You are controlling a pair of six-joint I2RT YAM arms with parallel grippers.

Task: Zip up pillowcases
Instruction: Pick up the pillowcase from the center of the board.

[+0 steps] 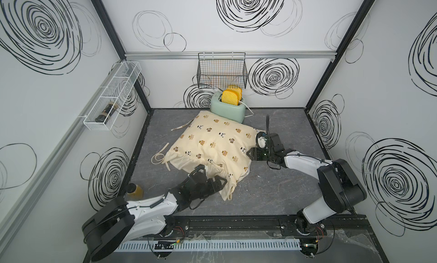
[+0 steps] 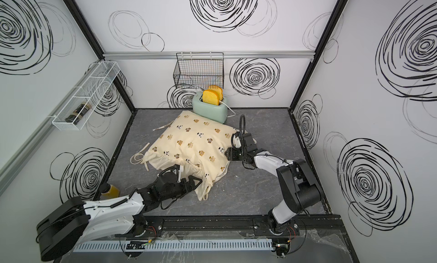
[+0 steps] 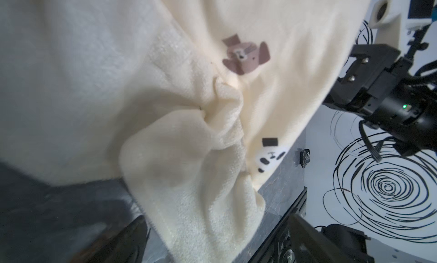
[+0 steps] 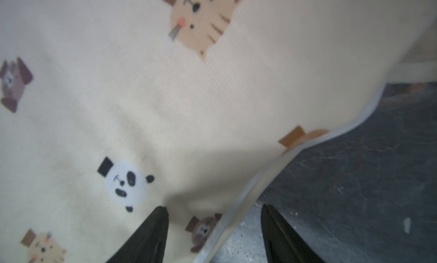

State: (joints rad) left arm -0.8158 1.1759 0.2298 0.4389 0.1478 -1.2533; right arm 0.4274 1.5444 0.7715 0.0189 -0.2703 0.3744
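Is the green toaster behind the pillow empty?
No, two yellow toast slices stand upright in the toaster.

Both top views look steeply down from high in front onto the whole table [image 1: 272, 193], while each wrist camera hangs very near the pillow [image 3: 295, 25], both showing its printed cloth.

The left arm [image 1: 151, 209] comes in from the lower left of the frame and reaches toward the middle. The left hand [image 1: 221, 181] lies low, just below the middle, with its two tips spread wide apart. The right arm [image 1: 300, 161] comes in from the lower right, bends up at the elbow and points left. The right hand [image 1: 250, 153] sits just right of the middle. In the right wrist view its two black fingers [image 4: 151, 235] stand apart.
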